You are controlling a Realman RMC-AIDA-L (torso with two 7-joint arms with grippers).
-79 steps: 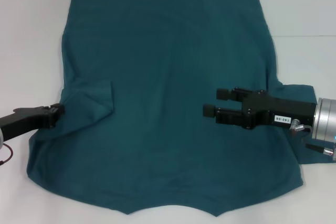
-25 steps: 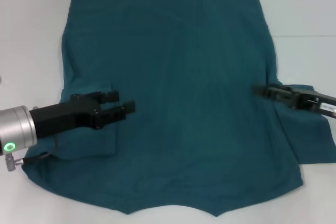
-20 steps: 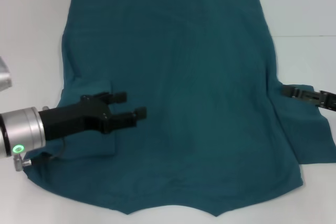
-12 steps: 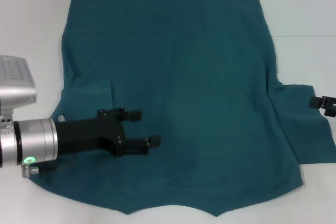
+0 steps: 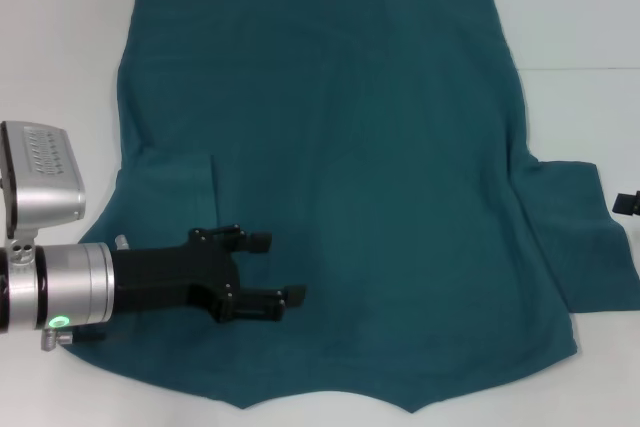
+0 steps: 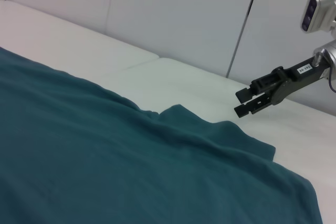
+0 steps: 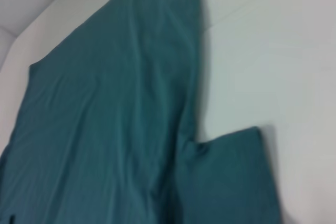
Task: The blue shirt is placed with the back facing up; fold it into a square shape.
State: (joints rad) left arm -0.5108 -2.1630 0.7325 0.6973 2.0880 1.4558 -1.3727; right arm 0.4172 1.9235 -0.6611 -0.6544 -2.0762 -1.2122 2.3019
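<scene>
The blue shirt [image 5: 330, 137] lies flat on the white table, plain side up, with its hem at the far end. Its left sleeve [image 5: 170, 192] is folded in over the body. The right sleeve [image 5: 580, 237] lies spread out to the side. My left gripper [image 5: 282, 267] hovers open over the near-left part of the shirt [image 6: 105, 171], holding nothing. My right gripper [image 5: 625, 204] shows only its tip at the right edge, past the sleeve. The left wrist view shows the right gripper [image 6: 239, 103] open and empty above the table. The right wrist view shows the shirt [image 7: 105, 119] from above.
White table [image 5: 60, 67] surrounds the shirt, with bare strips on both sides and a seam line [image 5: 570, 69] at the right. White wall panels [image 6: 184, 19] stand behind the table.
My left arm has swung from the left sleeve's edge inward over the shirt's near-left part. My right arm has pulled back off the shirt to the right edge of view.
</scene>
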